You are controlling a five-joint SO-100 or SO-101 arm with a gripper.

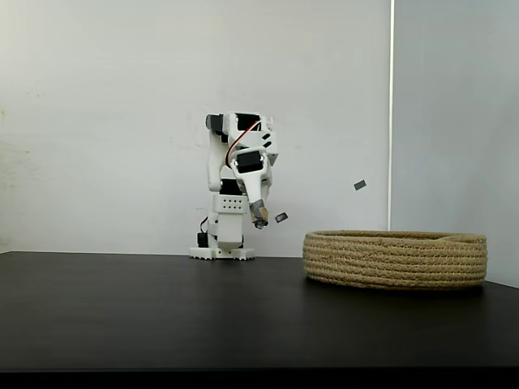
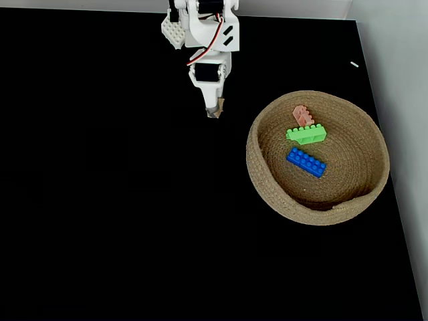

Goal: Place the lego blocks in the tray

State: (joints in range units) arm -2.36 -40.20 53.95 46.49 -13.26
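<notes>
Coiled tan rope forms the tray (image 2: 267,194), a wide shallow basket that sits on the black table (image 2: 100,200) to the right of the gripper (image 2: 215,110) in both fixed views, well apart from it. In the downward-looking fixed view all three lego blocks lie inside the tray. The salmon-pink brick (image 2: 303,115) is the one farthest toward the back wall, roughly level with the gripper's tips across the table. The green brick (image 2: 307,134) touches it just in front, lying almost crosswise. The blue brick (image 2: 306,162) rests a little farther forward, apart from the green one and angled down to the right; it is the farthest of the three from the gripper.

The white arm (image 1: 235,178) is folded up over its base, with the gripper (image 1: 259,215) pointing downward and hanging above the table surface in the side-on fixed view, touching nothing. Its fingers appear drawn close together with nothing between them, though the tips are small and the gap, if any, is hard to make out. From the side the tray (image 1: 395,259) hides its contents behind its rim, standing lower than the gripper's tips.
</notes>
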